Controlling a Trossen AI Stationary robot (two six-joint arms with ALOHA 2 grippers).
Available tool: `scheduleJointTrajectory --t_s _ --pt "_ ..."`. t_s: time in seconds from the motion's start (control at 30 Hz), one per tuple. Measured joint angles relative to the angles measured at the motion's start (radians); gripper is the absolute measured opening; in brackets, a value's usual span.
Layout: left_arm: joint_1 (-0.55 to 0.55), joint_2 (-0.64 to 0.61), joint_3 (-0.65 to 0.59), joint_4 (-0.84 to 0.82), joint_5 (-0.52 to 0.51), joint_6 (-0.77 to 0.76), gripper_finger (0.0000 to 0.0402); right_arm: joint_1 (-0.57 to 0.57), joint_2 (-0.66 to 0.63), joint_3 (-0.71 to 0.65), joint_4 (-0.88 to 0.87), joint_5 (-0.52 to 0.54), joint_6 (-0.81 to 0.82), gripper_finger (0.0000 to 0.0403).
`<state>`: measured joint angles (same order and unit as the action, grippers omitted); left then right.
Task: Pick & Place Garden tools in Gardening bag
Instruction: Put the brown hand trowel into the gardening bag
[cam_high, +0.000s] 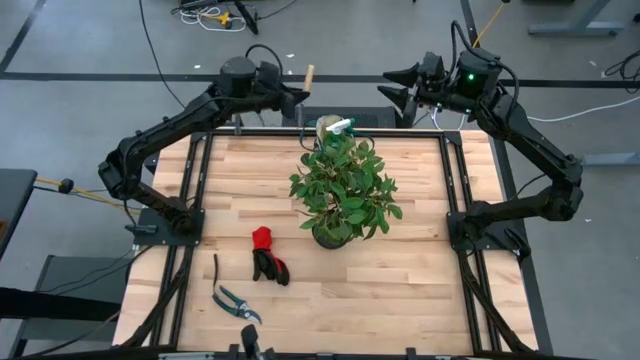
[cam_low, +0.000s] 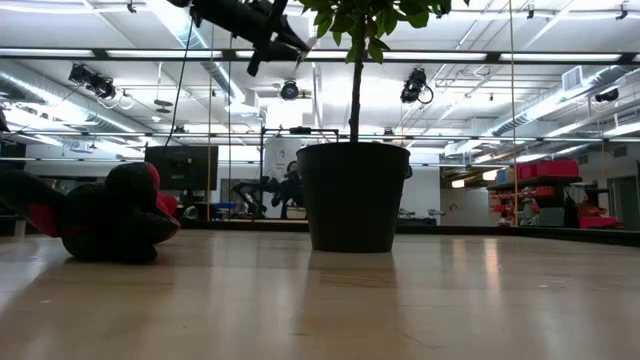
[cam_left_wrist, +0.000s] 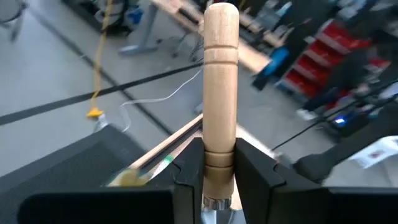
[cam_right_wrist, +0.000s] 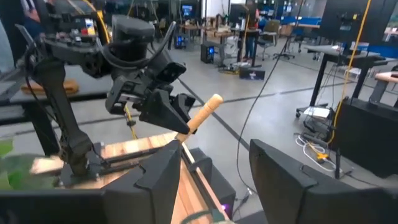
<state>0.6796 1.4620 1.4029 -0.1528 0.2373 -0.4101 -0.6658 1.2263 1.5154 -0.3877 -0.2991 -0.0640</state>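
My left gripper (cam_high: 297, 98) hangs above the table's far edge, shut on a wooden-handled tool (cam_high: 308, 76) whose metal end is hidden. Across from it, at the far right, my right gripper (cam_high: 398, 88) stands open and holds nothing. The tan gardening bag (cam_high: 325, 128) sits at the far edge behind the plant, a green-and-white spray bottle (cam_high: 343, 125) showing at its top. Red-and-black gloves (cam_high: 268, 255) and dark pruning shears (cam_high: 235, 300) lie flat on the table's near left part. My left gripper pinches the wooden handle between its two fingers (cam_left_wrist: 189, 171), low on the handle (cam_left_wrist: 219, 155) just above the metal collar. The fingers lie across the handle. Most of the handle (cam_right_wrist: 202, 115) sticks out past the fingertips, slanting upward, and the tool is lifted clear of the table.
A leafy potted plant (cam_high: 342, 190) in a dark pot (cam_low: 353, 195) stands mid-table, between the bag and the gloves. Black frame rails (cam_high: 205, 190) run along the table's left and right sides. Bare wood (cam_high: 420, 270) lies to the plant's right.
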Motion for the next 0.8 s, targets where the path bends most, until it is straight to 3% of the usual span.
scheduleJointTrajectory --t_s 0.37,0.6,0.8 --pt "-0.046 0.001 0.0 0.138 0.086 0.116 0.0074 0.0 0.002 0.0 0.071 -0.01 0.078 0.0194" --pt "-0.094 0.003 0.0 0.239 0.127 0.173 0.0073 0.006 0.041 0.0 0.155 -0.154 0.132 0.0194" --pt "-0.107 0.004 0.0 0.257 0.141 0.194 0.0075 0.045 0.097 0.0 0.234 -0.169 0.139 0.0194"
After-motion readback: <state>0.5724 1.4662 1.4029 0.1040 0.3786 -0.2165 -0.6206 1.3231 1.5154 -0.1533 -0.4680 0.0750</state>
